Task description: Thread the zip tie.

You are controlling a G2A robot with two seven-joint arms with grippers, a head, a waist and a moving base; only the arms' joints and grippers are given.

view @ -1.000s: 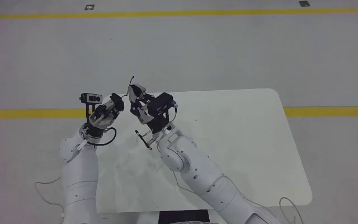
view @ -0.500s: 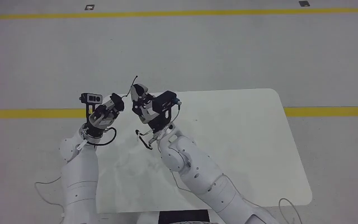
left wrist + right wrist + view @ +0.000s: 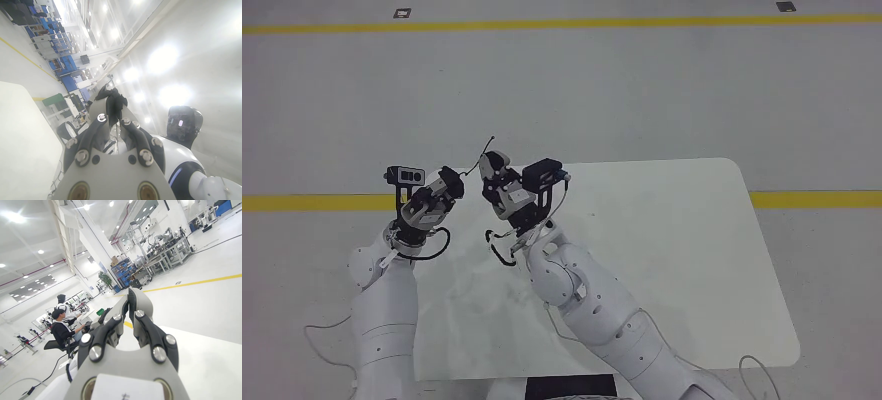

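Observation:
Both grippers are raised above the table's far left corner, tips close together. My left gripper (image 3: 454, 183) is shut, and a thin black zip tie (image 3: 109, 79) sticks out past its fingertips (image 3: 105, 102) in the left wrist view. My right gripper (image 3: 490, 172) is just to its right, also shut. From it the zip tie's tail (image 3: 488, 148) rises as a fine black line. In the right wrist view the right gripper (image 3: 129, 294) has its black pads pressed together, and only a sliver of the tie shows at the tips. I cannot see where the tie's head is.
The white table (image 3: 662, 250) spreads bare to the right and front of the arms. A black curved strand (image 3: 495, 250) hangs beside the right wrist above the table. The table's left edge lies right under the left arm.
The right gripper has shifted a little to the right and away from the left gripper, and the tie's tail has moved with it. The left arm has stayed still.

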